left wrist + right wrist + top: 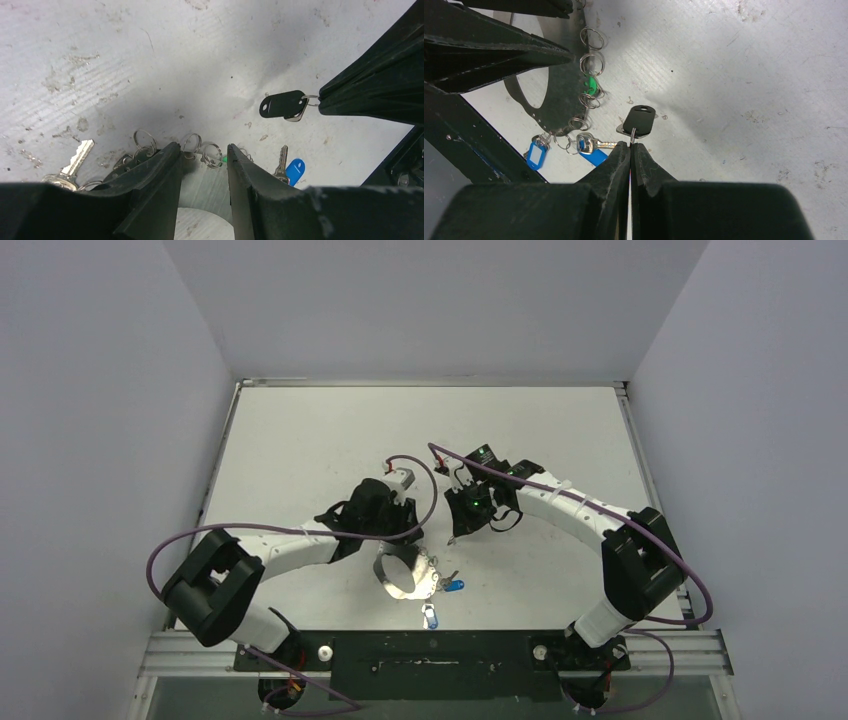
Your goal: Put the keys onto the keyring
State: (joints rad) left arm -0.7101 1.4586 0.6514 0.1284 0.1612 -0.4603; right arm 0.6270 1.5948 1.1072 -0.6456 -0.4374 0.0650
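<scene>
No legible text, brand, number or sign in any view.
- Black tag (639, 120): plain face, no print readable.
- Blue tag (536, 154): pale label window, nothing readable in it.
- Second blue tag (295, 170): plain, no lettering visible.
- Silver key (77, 157): any stamping too small to read.
- Keyring (555, 107): dark in shadow, no lettering readable.

Lab test cell: bare grey walls (100, 390) around scuffed white table (300, 440).
</scene>
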